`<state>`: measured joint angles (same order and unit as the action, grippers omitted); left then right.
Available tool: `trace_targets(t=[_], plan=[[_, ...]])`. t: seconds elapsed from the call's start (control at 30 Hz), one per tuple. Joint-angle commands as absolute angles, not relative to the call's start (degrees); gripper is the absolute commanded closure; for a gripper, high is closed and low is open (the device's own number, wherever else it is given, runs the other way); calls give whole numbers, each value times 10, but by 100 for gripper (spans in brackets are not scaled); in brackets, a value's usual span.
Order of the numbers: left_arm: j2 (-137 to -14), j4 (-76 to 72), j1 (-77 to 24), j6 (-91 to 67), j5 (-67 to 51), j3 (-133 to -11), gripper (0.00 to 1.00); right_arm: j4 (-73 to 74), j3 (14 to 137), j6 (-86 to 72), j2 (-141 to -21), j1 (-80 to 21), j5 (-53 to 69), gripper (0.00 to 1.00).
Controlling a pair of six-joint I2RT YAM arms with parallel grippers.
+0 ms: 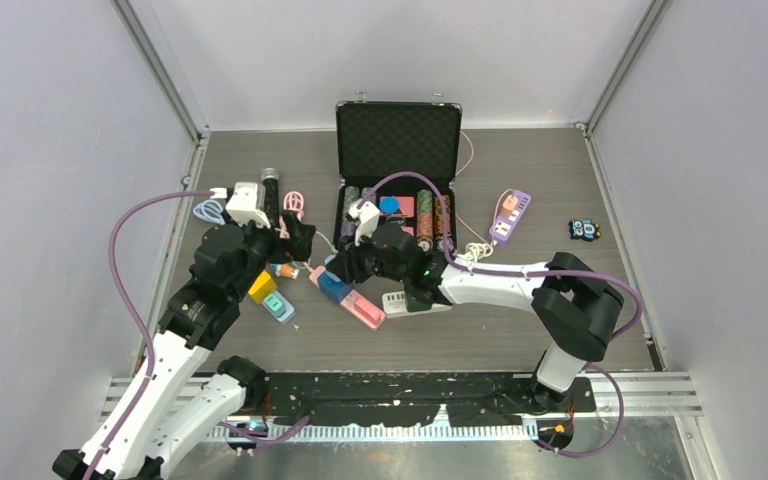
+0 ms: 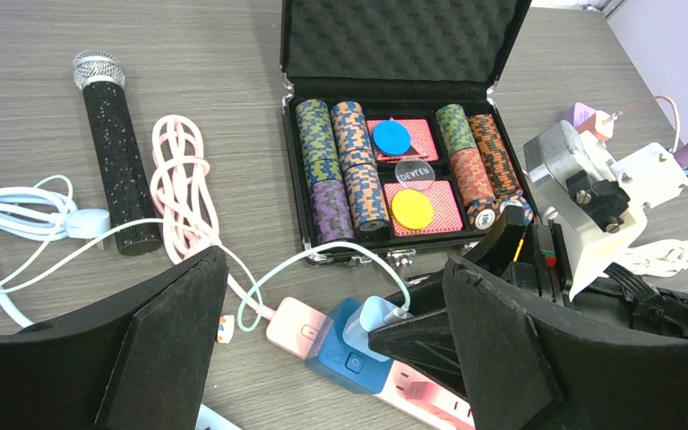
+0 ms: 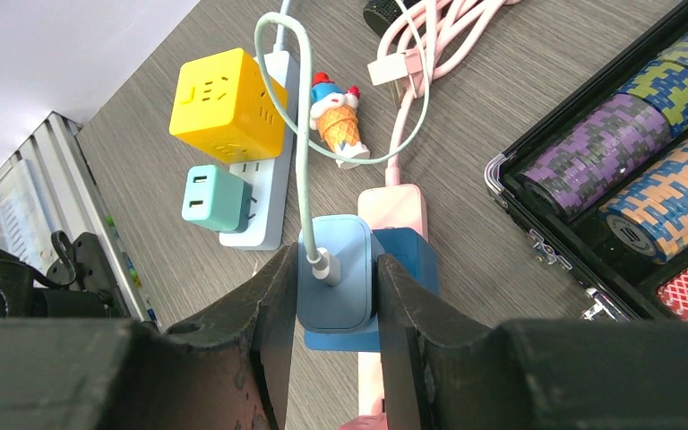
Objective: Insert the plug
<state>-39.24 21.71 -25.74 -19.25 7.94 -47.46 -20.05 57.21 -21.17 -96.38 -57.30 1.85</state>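
A light blue plug [image 3: 336, 282] with a pale green cable sits against the top of a dark blue socket block [image 3: 409, 260]. The block rests on a pink power strip [image 3: 392, 208] lying on the table. My right gripper [image 3: 334, 305] is shut on the plug, one finger pressed on each side. Whether the prongs are fully in is hidden. In the left wrist view the plug [image 2: 372, 321] and the block [image 2: 351, 363] lie between and below the wide-apart fingers of my left gripper [image 2: 333, 269], which is open and holds nothing. From above, the left gripper [image 1: 300, 236] hovers left of the right gripper [image 1: 345, 268].
An open black case [image 1: 398, 140] of poker chips stands right behind the strip. A yellow cube [image 3: 224, 103], a teal plug [image 3: 215, 199] and an ice-cream toy [image 3: 339, 121] lie to the left. A microphone [image 2: 116, 152] and a coiled pink cable [image 2: 179, 179] lie farther back; a purple strip [image 1: 510, 215] lies to the right.
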Motion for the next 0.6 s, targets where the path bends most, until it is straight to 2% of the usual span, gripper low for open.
trace_targets(t=[0.0, 0.57], plan=[[-385, 208, -254, -188, 91, -476, 11, -182, 582, -188, -965, -585, -34, 95], [-382, 209, -254, -187, 95, -475, 11, -172, 504, -174, -994, -611, -91, 95]])
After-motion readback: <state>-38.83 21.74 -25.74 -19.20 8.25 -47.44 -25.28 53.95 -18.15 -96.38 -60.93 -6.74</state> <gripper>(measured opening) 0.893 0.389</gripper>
